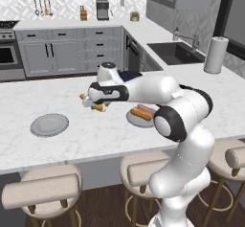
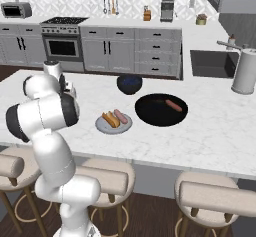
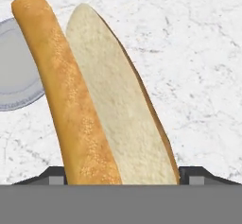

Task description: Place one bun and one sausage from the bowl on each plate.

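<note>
The gripper (image 3: 122, 178) holds a bun (image 3: 101, 100) above the counter (image 1: 95, 135). Its two tips sit on either side of the bun, spread wide and pinching it. In the hand view the bun fills the middle and a grey edge of the empty plate (image 3: 14, 72) peeks out behind it. In the left base view the bun pokes out under the hand, between the two plates.

I think this is the step of carrying the second bun over to the empty plate (image 1: 49, 124). The next move should bring the hand farther over, until the bun hangs above the middle of that plate. Then it should go down low and let go gently, so the bun does not roll off.

Now the count. There are two buns: one in the gripper and one on the full plate (image 2: 114, 123). There are two sausages: one lies beside the bun on that full plate, and one sausage (image 2: 173, 105) is in the black bowl (image 2: 161, 110). There are two grey plates, one full and one bare. There are two bowls, the black one and a blue bowl (image 2: 129, 84) just behind it. So one plate looks done, and the other needs this bun and the last sausage
</note>
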Tool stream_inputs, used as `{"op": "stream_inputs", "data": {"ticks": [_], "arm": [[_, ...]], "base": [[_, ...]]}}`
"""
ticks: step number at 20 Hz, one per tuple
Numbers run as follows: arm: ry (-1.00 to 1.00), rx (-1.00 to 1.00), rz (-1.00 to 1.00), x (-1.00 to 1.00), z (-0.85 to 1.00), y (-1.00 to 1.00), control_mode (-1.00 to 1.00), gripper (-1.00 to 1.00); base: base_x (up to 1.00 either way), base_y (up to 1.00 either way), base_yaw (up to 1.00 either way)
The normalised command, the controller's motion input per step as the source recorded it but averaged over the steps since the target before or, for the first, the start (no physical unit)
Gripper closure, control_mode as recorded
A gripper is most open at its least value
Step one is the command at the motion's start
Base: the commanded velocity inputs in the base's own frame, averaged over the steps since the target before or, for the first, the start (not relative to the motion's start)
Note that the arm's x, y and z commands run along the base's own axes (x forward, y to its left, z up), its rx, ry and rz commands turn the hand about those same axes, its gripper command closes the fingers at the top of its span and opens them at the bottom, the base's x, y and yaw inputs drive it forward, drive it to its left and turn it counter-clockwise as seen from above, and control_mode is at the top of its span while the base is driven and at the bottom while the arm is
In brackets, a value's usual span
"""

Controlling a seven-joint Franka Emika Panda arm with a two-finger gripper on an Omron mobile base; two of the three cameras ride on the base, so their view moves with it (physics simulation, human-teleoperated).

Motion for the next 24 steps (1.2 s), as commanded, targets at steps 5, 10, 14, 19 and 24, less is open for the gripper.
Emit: {"op": "stream_inputs", "data": {"ticks": [5,10,14,19,24], "arm": [[0.00,0.00,0.25,0.00,-0.23,1.00,-1.00,1.00],[0.01,0.00,0.24,-0.05,-0.01,1.00,-1.00,1.00],[0.00,0.00,0.18,0.00,-0.16,0.91,-1.00,1.00],[0.00,-0.05,0.05,0.00,-0.01,0.55,-1.00,1.00],[0.00,-0.06,0.00,0.00,-0.36,0.11,-1.00,1.00]], "base": [[0.00,0.00,0.00],[0.00,0.00,0.00],[0.00,0.00,0.00],[0.00,0.00,0.00],[0.00,0.00,0.00]]}}
